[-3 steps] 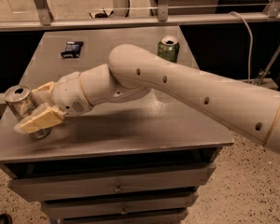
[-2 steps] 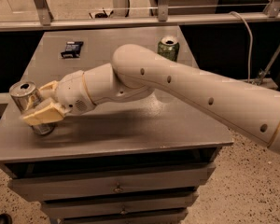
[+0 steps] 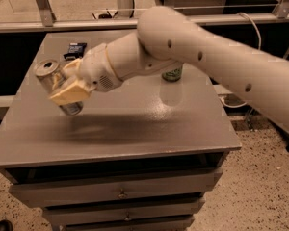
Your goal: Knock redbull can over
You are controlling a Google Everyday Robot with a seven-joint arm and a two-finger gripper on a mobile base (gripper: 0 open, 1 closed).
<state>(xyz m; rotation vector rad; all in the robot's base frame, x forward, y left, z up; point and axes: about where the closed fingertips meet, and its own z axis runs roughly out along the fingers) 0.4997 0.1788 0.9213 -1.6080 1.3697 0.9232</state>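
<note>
Redbull can (image 3: 48, 71) now aslant in tool (image 3: 63, 84)

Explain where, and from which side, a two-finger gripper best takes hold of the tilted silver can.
Grip the redbull can mid-body, across its slim round sides, coming from the right. It leans with its top to the upper left, so the sides lie open. The gripper sits there, shut on it.
</note>
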